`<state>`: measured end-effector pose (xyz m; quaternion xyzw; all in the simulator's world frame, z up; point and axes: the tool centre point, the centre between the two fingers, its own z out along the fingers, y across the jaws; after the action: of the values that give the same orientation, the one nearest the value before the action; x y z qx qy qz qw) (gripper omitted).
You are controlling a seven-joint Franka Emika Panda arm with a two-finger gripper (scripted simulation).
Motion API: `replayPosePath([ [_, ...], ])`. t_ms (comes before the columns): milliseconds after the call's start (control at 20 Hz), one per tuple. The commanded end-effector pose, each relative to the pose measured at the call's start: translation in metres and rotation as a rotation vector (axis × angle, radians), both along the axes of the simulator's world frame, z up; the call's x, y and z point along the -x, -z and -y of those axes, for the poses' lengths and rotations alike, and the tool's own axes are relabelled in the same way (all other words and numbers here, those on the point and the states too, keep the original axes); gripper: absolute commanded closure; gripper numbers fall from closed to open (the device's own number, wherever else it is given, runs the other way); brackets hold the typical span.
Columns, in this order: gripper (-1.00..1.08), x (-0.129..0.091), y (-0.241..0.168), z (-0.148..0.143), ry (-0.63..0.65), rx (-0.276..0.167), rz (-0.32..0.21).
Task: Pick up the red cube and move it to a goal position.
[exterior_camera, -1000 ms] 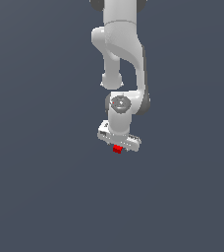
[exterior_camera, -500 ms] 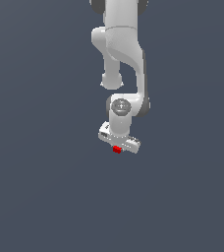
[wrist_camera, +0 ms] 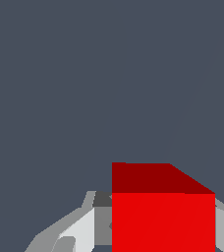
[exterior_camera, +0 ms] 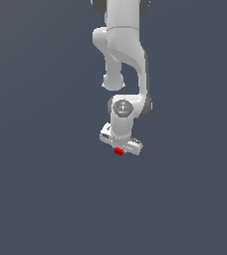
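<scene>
The red cube (exterior_camera: 118, 151) shows as a tiny bright red block just under the white gripper's (exterior_camera: 119, 149) hand in the exterior view, near the middle of the picture. In the wrist view the red cube (wrist_camera: 163, 216) fills the space between the two grey fingers (wrist_camera: 74, 229), which press against its sides. The gripper (wrist_camera: 158, 231) is shut on the cube. The white arm reaches down from the exterior view's top. Whether the cube rests on the surface or hangs above it I cannot tell.
A plain dark grey-blue ground (exterior_camera: 46, 189) fills both views around the arm. No other objects show. No goal marker shows.
The hand with the cube has barely shifted. The arm's upper links have changed their pose slightly.
</scene>
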<state>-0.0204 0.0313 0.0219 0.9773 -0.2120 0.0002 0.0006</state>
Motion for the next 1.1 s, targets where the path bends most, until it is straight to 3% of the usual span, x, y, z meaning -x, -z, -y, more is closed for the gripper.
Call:
replayPosePath([
  [0,1.08,-0.002,-0.003,-0.001,0.000,0.000,0.001],
  [450,1.08,-0.025,-0.037,-0.012,0.001,0.000,0.001],
  [1050,1.08,-0.081,-0.116,-0.039,0.002,0.000,0.000],
])
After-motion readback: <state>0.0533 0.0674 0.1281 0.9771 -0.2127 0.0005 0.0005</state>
